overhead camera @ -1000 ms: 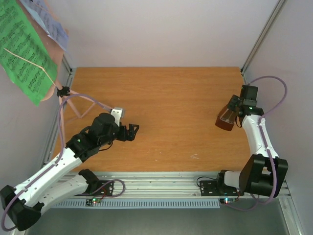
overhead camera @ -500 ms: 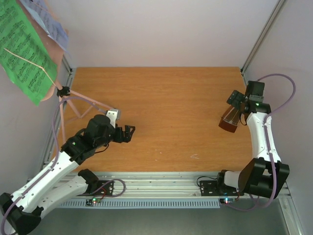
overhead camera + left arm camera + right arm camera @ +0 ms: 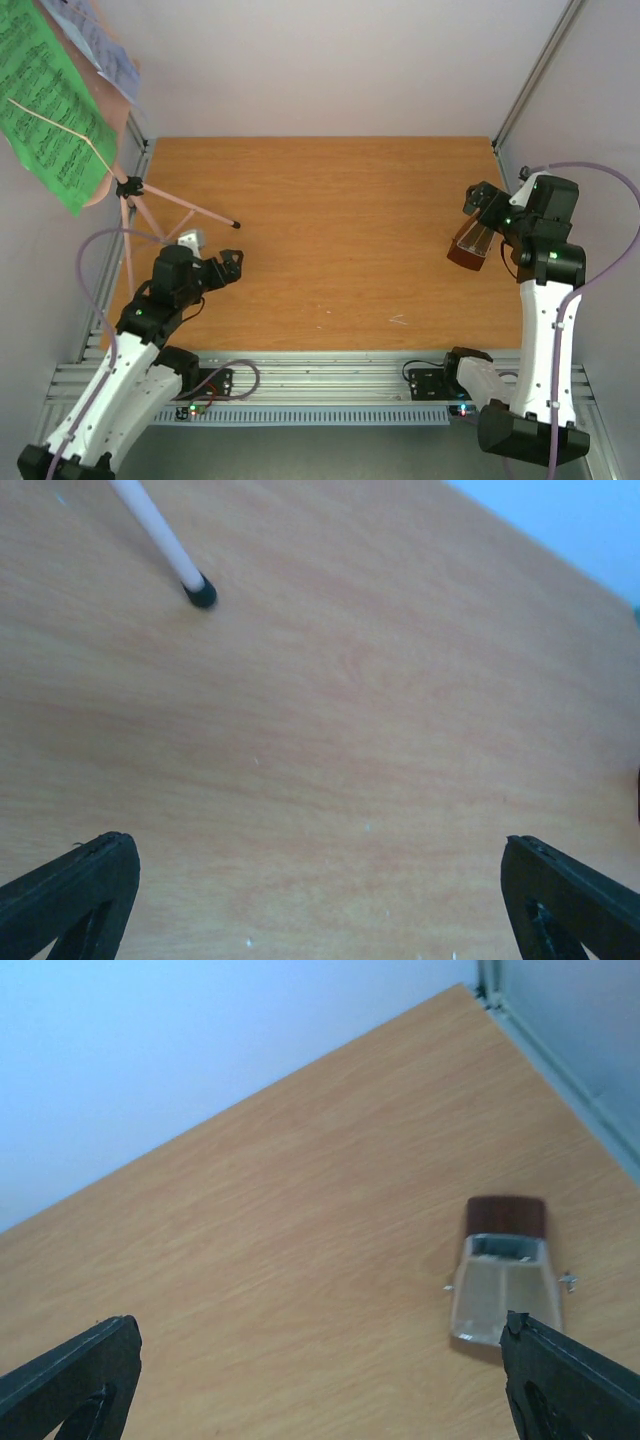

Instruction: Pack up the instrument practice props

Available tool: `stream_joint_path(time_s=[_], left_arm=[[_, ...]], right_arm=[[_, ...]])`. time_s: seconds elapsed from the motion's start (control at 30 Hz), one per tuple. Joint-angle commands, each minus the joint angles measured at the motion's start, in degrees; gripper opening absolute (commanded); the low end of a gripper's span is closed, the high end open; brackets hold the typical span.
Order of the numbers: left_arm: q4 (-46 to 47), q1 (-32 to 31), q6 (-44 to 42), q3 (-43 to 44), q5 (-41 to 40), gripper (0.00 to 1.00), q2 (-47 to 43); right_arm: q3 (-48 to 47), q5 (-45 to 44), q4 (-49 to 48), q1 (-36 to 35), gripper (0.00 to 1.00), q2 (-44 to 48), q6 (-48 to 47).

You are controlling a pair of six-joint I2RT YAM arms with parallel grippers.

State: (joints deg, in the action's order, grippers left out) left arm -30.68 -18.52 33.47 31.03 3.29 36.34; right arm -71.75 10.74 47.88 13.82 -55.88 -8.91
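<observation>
Where the overhead view takes in the whole station, each wrist view gives only a patch of wood, some wall, part of the props and its own finger ends.

1. Table (image 3: 350, 200): rectangular top, orange-brown wood grain, matt, with a few pale scuffs. Pale lilac walls (image 3: 330, 60) on three sides; ribbed aluminium rails (image 3: 330, 380) along the near edge.
2. Pink tripod music stand (image 3: 150, 212): far-left corner, thin tubular legs. Its upper part shows overhead only; the left wrist view shows one leg ending in a black foot (image 3: 200, 592) on the wood.
3. Green music sheet (image 3: 50, 110): on the stand, densely printed, crossed by a thin pale line. White sheet (image 3: 100, 45) behind it, partly hidden.
4. Metronome (image 3: 468, 245): on the table near the right edge, well apart from the stand. Reddish-brown base, clear tapered cover; the cover shows most clearly in the right wrist view.
5. Left gripper (image 3: 318, 845): black fingers spread wide, nothing between them, near the stand's foot.
6. Right gripper (image 3: 318, 1320): spread wide, empty; the metronome is on the table well beyond the fingers, outside the gap.
</observation>
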Motion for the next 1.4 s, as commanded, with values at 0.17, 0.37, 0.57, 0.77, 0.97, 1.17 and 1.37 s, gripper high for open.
stream_joint_path(time_s=[0.17,0.37,0.57,0.77,0.97,1.17,1.37], left_arm=[[-0.78,15.67,1.4,3.02,-0.74,0.99,-8.92],[-0.97,29.56,-0.69,9.62,5.45,0.99,-5.2],[0.41,35.75,-4.65,16.49,0.27,0.99,-2.43],[13.58,35.83,-16.99,16.01,-3.12,0.99,0.87],[30.98,36.08,-24.09,12.77,-4.82,0.99,6.0],[48.99,38.46,-26.42,8.06,-0.43,0.99,10.98],[59.12,45.18,-23.84,6.15,7.39,0.99,15.72]], right_arm=[[0.68,12.65,4.8,0.24,0.98,6.3,-1.54],[1.19,17.84,5.03,0.24,0.98,7.99,-1.2],[2.9,23.88,3.05,0.24,0.99,9.65,-0.22],[3.86,26.93,1.87,0.24,0.98,10.44,0.12],[2.78,28.61,2.28,0.23,0.99,10.68,0.11],[1.74,29.82,3.38,0.24,0.99,11.13,-0.68],[0.91,30.39,3.7,0.24,0.99,11.13,-0.72]])
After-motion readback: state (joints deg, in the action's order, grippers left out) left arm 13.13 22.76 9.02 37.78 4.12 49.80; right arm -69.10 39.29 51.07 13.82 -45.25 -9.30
